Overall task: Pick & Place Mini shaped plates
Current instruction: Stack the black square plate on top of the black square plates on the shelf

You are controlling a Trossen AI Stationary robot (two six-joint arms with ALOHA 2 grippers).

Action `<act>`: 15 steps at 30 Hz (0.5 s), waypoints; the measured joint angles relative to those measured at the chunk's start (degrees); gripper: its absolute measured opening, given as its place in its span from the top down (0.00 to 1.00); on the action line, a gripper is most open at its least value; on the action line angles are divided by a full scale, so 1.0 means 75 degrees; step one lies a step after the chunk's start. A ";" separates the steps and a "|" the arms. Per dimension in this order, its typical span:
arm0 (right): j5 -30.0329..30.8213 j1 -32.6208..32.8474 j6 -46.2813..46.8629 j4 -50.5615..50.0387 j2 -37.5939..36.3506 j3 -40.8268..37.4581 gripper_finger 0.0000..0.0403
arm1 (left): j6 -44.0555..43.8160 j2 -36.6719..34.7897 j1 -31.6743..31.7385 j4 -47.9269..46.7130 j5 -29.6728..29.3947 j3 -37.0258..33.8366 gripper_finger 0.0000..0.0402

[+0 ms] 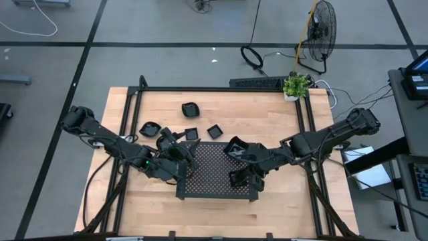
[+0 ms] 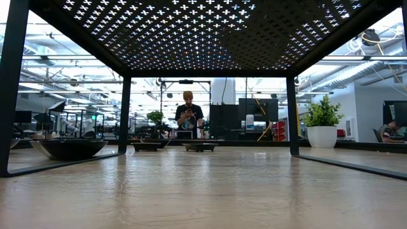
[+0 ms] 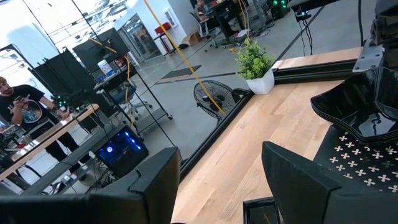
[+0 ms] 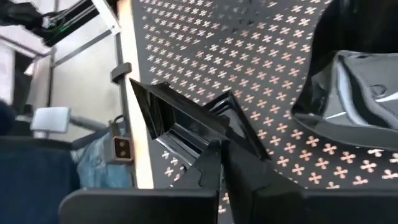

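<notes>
While the right gripper [image 1: 242, 178] hangs over the perforated tray [image 1: 210, 167] near its front right part, its jaws are closed on the rim of a small angular plate [image 4: 177, 127], which the right wrist view shows tilted above the cross-shaped holes. Another glossy plate [image 4: 357, 87] already lies on the tray just beside it, and this closeness looks like the main danger: if the held plate is lowered on a slant, its edge may knock the neighbour or come to rest leaning on it. A thin rim grip may also slip. The left gripper [image 1: 175, 164] sits at the tray's left edge, its jaws parted with nothing between them, so both arms crowd the same raised platform and could brush each other if either one swings inward. Several more mini shaped plates [image 1: 190, 108] wait on the wooden table [image 1: 267, 114] behind the tray, some near its back edge. Open room remains on the tray's centre and front left, and the bare table in front gives space to withdraw.
</notes>
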 joint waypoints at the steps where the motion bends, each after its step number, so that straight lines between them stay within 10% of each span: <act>1: 0.0020 0.0009 0.0028 -0.0009 0.0005 0.0000 0.97 | -0.0003 0.0000 0.0000 0.0000 -0.0002 0.0000 0.43; 15: 0.0203 0.0036 -0.0145 0.0168 0.0002 0.0000 0.83 | -0.0035 0.0000 0.0000 0.0003 0.0000 0.0000 0.43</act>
